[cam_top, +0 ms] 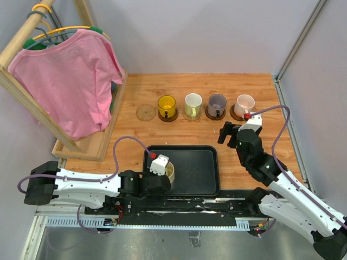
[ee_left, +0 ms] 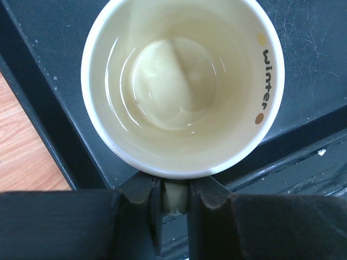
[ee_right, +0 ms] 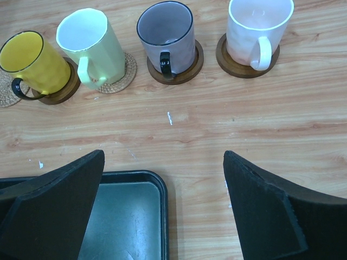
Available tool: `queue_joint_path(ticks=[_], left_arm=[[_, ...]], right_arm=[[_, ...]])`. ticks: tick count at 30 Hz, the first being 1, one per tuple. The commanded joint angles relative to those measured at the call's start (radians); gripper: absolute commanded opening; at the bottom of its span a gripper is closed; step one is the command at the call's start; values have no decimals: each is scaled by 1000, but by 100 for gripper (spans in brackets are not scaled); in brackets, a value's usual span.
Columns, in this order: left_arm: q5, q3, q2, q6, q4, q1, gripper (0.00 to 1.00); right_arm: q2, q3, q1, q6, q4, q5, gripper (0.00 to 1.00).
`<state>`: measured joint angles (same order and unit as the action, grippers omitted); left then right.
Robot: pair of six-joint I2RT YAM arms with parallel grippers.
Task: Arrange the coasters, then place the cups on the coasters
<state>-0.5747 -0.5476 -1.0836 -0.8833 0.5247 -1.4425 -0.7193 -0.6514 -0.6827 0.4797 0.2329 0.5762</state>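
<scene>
A cream cup [ee_left: 181, 86] stands in the near-left corner of the black tray [cam_top: 198, 168]. My left gripper [ee_left: 174, 190] is shut on its handle [ee_left: 174, 197], which fills the gap between the two fingers; from above, the cup [cam_top: 170, 172] shows just beyond the gripper. Further back runs a row: an empty tan coaster [cam_top: 145, 112], then the yellow cup [cam_top: 167, 104], whitish-green cup [cam_top: 192, 103], greyish-purple cup [cam_top: 217, 103] and pale pink cup [cam_top: 244, 102], each on its own coaster. My right gripper [ee_right: 162, 157] hangs open and empty near the tray's far-right corner, short of the row.
A wooden rack with a pink shirt [cam_top: 70, 81] on a hanger stands at the back left, its base [cam_top: 89, 146] reaching close to the tray. Grey walls close off the back and right. Bare wooden table [ee_right: 217, 114] lies between tray and cups.
</scene>
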Motion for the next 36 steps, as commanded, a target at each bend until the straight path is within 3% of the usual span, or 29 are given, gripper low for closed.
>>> queue_joint_path(ticks=[1, 12, 15, 24, 31, 36], left_arm=[[-96, -13, 50, -4, -10, -3, 1], [-424, -125, 76, 95, 23, 2, 1], [-453, -127, 87, 154, -7, 65, 1], [-240, 5, 220, 479, -398, 501, 1], [-55, -20, 117, 659, -614, 737, 1], [69, -44, -4, 725, -740, 862, 1]], right_arm=[[-2, 12, 11, 17, -7, -9, 92], [21, 39, 11, -4, -12, 10, 91], [31, 51, 11, -16, -20, 24, 91], [5, 57, 13, -50, -43, 73, 89], [-17, 49, 37, -77, -55, 138, 90], [-43, 41, 122, -93, -58, 110, 94]])
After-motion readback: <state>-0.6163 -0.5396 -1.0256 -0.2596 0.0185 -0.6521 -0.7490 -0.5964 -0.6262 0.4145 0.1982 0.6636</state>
